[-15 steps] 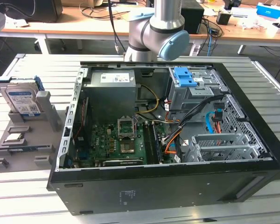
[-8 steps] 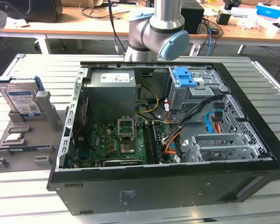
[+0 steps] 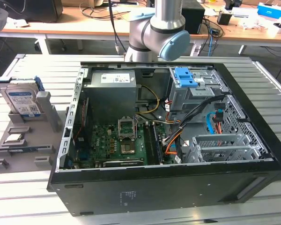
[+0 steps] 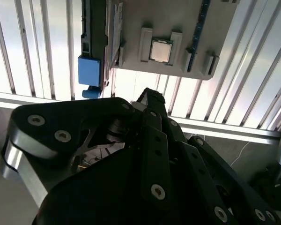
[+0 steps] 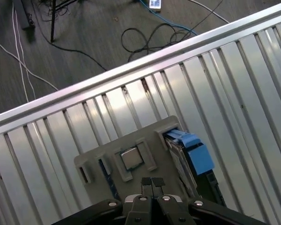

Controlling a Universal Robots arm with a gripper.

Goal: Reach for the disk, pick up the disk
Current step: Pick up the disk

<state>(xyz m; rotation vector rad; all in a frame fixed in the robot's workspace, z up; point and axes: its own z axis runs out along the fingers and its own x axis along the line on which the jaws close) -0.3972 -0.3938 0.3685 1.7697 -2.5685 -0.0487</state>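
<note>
Disk [image 3: 22,101], blue-and-white barcode label outward, in grey tray [image 3: 47,110]

The exterior view looks down at a slant from some way off, taking in the whole open computer case [image 3: 168,140] on the slatted worktop [image 3: 33,197], with the grey holder [image 3: 42,151] at the exterior view's left. Both wrist views look steeply down past the gripper [image 5: 152,183] onto that holder from closer in. Its processor chip [image 3: 14,138] shows in all three views.

The arm [image 3: 165,23] stands upright, its tool [image 5: 152,183] aimed downward and closed tight (nothing held).
</note>
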